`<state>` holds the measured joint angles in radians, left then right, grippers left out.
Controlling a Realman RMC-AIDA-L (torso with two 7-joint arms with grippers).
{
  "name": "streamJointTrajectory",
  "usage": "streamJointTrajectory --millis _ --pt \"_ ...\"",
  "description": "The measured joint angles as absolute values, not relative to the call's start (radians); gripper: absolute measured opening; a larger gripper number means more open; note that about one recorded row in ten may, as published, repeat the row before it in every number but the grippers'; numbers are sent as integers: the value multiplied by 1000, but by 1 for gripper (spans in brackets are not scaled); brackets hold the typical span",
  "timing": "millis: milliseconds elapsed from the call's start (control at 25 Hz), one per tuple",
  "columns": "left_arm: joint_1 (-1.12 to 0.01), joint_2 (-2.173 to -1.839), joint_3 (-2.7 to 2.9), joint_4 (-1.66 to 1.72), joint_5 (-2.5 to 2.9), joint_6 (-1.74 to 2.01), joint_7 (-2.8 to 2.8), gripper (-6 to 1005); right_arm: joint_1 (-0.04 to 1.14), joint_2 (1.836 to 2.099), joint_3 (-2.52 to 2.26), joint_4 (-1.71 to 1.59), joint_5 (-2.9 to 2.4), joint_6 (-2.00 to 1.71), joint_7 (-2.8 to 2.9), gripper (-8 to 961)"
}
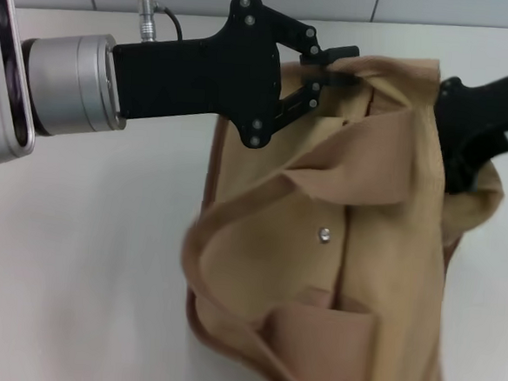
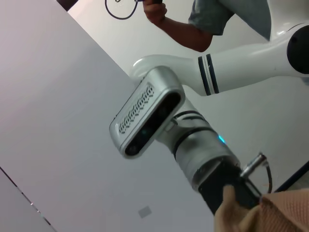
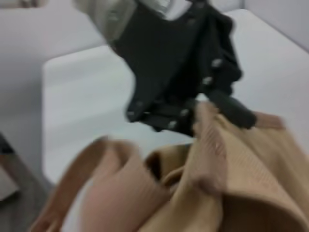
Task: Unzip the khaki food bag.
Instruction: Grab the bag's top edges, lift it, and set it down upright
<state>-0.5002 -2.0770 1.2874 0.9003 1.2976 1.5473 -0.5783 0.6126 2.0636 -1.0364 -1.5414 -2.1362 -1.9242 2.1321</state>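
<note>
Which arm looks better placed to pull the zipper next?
Probably the right: the left gripper is pinched on the top edge of the khaki food bag. The right gripper is hidden behind the bag's far side.

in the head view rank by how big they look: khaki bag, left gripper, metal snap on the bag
1. khaki food bag
2. left gripper, nearer the camera, so its true size is unsure
3. metal snap, by far the smallest

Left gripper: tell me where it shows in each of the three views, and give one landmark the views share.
Head view: the left gripper reaches in from the left, pinching the top edge of the khaki food bag.
Left wrist view: not visible; the black gripper at lower right is the right arm's.
Right wrist view: upper centre, clamped on fabric.
Shared landmark: the khaki food bag.
</note>
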Motion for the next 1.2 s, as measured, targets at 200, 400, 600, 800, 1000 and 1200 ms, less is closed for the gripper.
streamJointTrajectory --millis 200,400,600,800,1000,1200 --pt "-504 -2077 1291 900 1298 1537 -578 98 624 2051 -946 -1525 -2085 -2039 2133 695" --pt "-507 -2077 1298 900 1298 1531 -578 98 619 2050 -934 -1521 -2065 -2073 2127 695" --pt "-508 -2078 1300 900 1298 1529 -578 99 614 2034 -932 -1477 -1972 -2110 2112 695" --pt "-504 -2079 1302 896 1291 1529 -578 99 618 2029 -925 -1452 -1951 -2117 2105 695" --pt "-508 -2079 1303 885 1291 1530 -578 100 628 2029 -927 -1412 -1923 -2143 2085 695" --pt "-514 -2078 1306 873 1281 1528 -565 101 632 2032 -924 -1364 -1870 -2148 2061 695"
